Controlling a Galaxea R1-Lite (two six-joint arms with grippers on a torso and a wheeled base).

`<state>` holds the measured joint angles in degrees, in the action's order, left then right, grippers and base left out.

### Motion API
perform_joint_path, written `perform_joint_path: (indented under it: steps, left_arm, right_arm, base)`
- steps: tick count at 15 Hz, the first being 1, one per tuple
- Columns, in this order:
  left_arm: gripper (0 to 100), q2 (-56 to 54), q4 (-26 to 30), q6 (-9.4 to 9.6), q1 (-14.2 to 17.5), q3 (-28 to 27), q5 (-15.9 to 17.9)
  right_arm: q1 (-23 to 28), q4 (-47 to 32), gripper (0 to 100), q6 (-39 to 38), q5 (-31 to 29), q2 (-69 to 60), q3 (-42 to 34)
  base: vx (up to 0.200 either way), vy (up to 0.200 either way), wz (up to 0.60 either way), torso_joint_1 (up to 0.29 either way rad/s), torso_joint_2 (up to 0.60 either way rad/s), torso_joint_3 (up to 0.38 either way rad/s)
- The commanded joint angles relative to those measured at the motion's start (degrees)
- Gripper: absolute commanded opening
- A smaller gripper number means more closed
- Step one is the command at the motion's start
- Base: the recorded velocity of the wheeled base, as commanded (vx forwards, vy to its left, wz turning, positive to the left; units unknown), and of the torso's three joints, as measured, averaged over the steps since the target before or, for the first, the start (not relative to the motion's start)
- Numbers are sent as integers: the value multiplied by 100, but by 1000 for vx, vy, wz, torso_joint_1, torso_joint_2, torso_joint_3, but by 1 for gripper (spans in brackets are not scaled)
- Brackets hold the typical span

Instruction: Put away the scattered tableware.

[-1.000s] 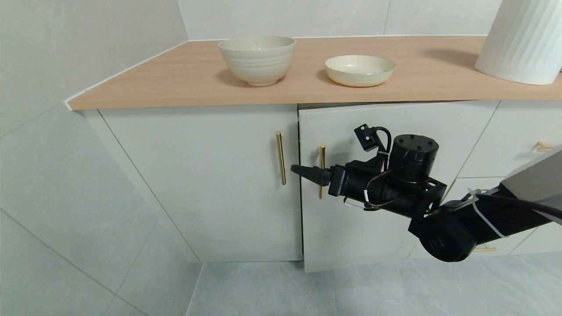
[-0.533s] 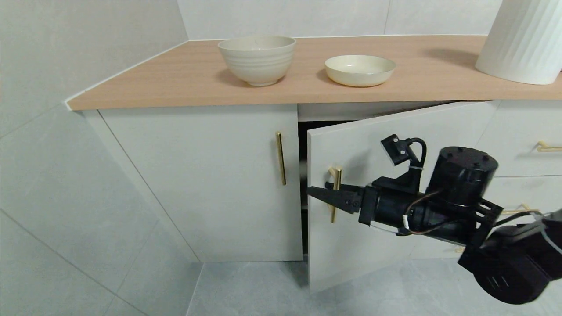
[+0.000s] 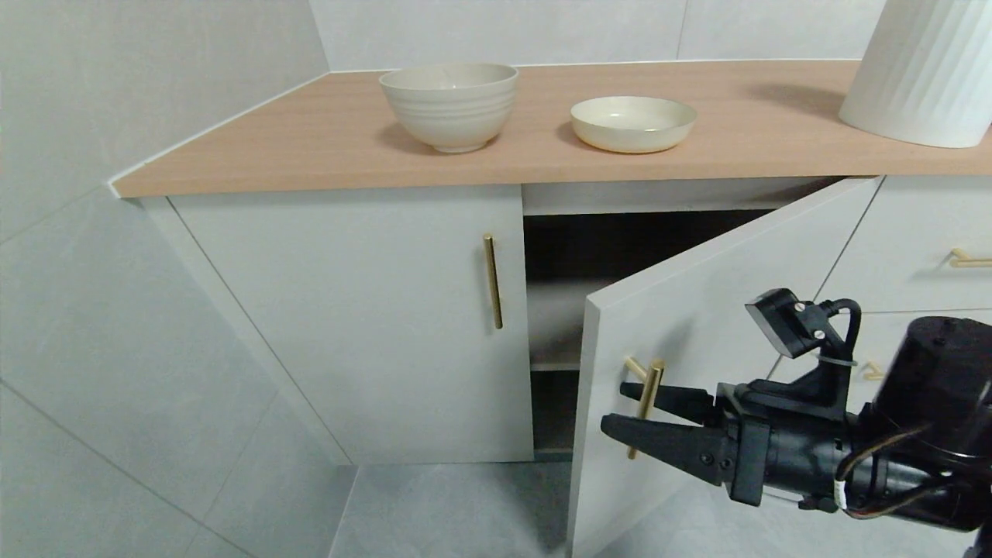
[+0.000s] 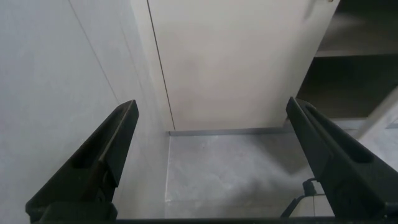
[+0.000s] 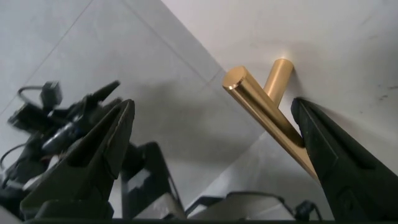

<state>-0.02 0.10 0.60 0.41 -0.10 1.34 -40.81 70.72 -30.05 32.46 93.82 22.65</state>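
Wooden countertop (image 3: 310, 147); grey tiled walls and floor. Bowls, two, apart on the countertop: deep bowl (image 3: 449, 105) left, shallow bowl (image 3: 633, 122) right. Cabinet doors, two: left shut, right door (image 3: 697, 310) now swung wider. Right gripper (image 3: 616, 407) spread astride the gold handle (image 3: 645, 407), possibly touching. Left gripper (image 4: 211, 106) wide, empty.

We see a ribbed cream bowl (image 3: 449, 105) upright on the wooden counter (image 3: 310, 147), a shallow cream dish (image 3: 633, 122) near it

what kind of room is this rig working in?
Looks like a home kitchen, or a mock-up: wood countertop with a deep bowl and shallow dish, base cabinets with brass handles, one door swung open, tiled wall behind.
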Motion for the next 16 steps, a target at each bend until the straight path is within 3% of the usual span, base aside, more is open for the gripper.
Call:
perform_joint_path:
  steps: [1,4,5,7,8,11,13,14,15,16]
  left_arm:
    - [100,2,-1,11,2,1,-2]
    - [100,2,-54,63,2,-69,50]
    - [100,90,34,63,-41,-518,270]
    - [100,609,342,19,-173,-1265,850]
    - [100,1576,482,-69,-191,-2126,1334]
    - [100,3782,456,-86,-191,-3444,2520]
    - [100,4863,421,-183,-349,-3919,2872]
    - [100,5522,219,-517,-815,-4104,2889]
    - [100,6216,-476,-1220,-1588,-4086,2889]
    - [100,6647,-1047,-1651,-1914,-4007,2881]
  right_arm:
    - [-181,-41,100,-18,111,-259,-384]
    - [-181,-41,100,-18,102,-364,-507]
    - [-181,-41,100,-18,102,-417,-604]
    - [-181,-41,100,-18,102,-470,-674]
    - [-181,-41,100,-18,102,-496,-718]
    - [-181,-41,100,-10,111,-487,-806]
    - [-181,-41,100,-10,111,-479,-841]
    - [-181,-41,100,-10,111,-487,-903]
    - [-181,-41,100,-10,111,-487,-938]
    - [-181,-41,100,-10,102,-487,-938]
  base:
    - [0,0,0,0,0,0]
    - [0,0,0,0,0,0]
    - [0,0,0,0,0,0]
    - [0,0,0,0,0,0]
    - [0,0,0,0,0,0]
    - [0,0,0,0,0,0]
    - [0,0,0,0,0,0]
    - [0,0,0,0,0,0]
    - [0,0,0,0,0,0]
    - [0,0,0,0,0,0]
